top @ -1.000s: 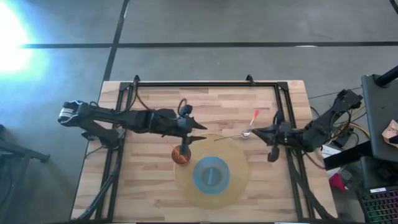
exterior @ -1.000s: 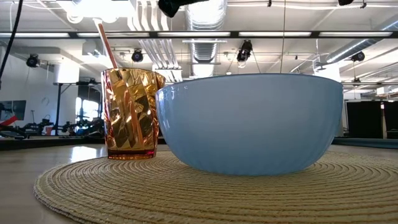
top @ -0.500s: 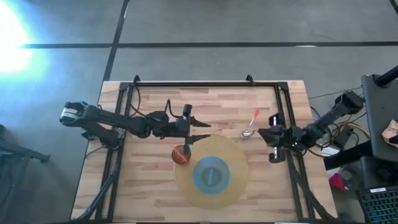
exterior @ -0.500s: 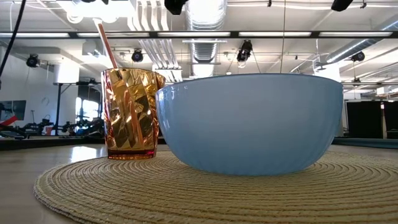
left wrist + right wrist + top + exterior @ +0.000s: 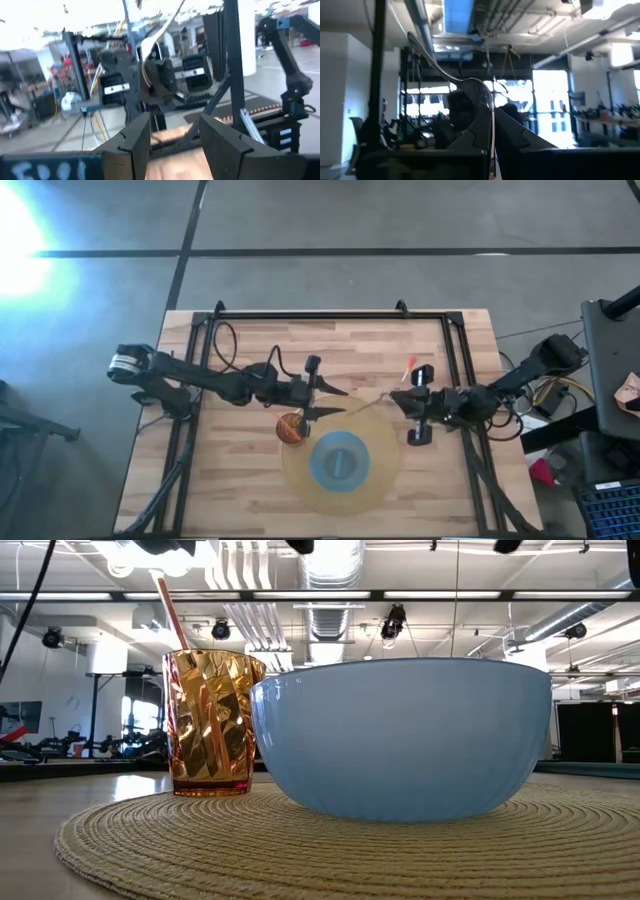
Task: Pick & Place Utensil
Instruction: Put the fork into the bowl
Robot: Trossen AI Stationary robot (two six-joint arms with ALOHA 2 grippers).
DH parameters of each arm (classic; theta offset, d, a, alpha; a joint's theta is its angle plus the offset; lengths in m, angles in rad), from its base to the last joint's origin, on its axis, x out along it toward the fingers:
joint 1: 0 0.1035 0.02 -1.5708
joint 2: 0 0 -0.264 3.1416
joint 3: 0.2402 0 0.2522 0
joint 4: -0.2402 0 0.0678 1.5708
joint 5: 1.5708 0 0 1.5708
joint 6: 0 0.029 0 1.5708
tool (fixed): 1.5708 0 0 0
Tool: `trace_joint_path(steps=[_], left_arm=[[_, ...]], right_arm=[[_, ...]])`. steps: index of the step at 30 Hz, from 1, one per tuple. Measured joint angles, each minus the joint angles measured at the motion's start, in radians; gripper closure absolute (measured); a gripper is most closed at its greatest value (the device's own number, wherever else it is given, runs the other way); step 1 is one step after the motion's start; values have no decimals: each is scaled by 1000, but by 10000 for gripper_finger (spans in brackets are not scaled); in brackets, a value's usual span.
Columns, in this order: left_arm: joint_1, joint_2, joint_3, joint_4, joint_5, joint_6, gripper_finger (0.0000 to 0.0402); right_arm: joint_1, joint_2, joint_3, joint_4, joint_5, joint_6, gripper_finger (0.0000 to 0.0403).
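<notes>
An amber cup [image 5: 291,428] [image 5: 210,720] with a copper-red stick [image 5: 175,615] in it stands on a round woven mat [image 5: 375,442] [image 5: 300,850]. A blue bowl [image 5: 340,460] [image 5: 400,735] sits beside it. My left gripper [image 5: 330,400] [image 5: 175,145] hangs open just far-right of the cup, pointing at my right gripper [image 5: 397,396] [image 5: 492,145]. That gripper is shut on a thin silver utensil [image 5: 368,404] [image 5: 445,72] above the mat's far right edge. A red-handled spoon [image 5: 408,365] lies on the table behind it. My right gripper pinches the silver utensil by one end [image 5: 492,132] between its two shut fingers; which end, I cannot tell. The fingers come from the table's right, tipped upward. The utensil's thin curved length reaches on past the fingertips toward the left gripper, clear of the mat.
A black frame [image 5: 310,315] runs along the table's far edge and down both sides. Bare wood [image 5: 230,480] lies near left of the mat. A desk with a keyboard [image 5: 610,505] stands off the table's right side.
My right gripper has moved toward the table's left, over the mat's edge, and has tipped upward, carrying the silver utensil with it. My left gripper has shifted a little toward the right and has tipped up, staying open. The cup and bowl have kept still.
</notes>
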Motion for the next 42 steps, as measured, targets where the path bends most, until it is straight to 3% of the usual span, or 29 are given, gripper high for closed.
trace_joint_path(steps=[4, 16, 21, 31, 42], left_arm=[[-13, 7, 2, 61, 4, 42, 239], [-46, 9, 2, 127, 54, 103, 239], [-55, 9, 0, 158, 54, 113, 239], [-62, 9, 0, 238, 78, 114, 239], [-71, 9, 0, 317, 97, 112, 239]], right_arm=[[0, 71, 54, 34, -51, -24, 394], [-10, 281, 134, 165, -49, -45, 394], [-24, 316, 156, 169, -49, 21, 394], [-45, 400, 271, 170, -50, -42, 394], [-88, 450, 306, 171, -50, 11, 394]])
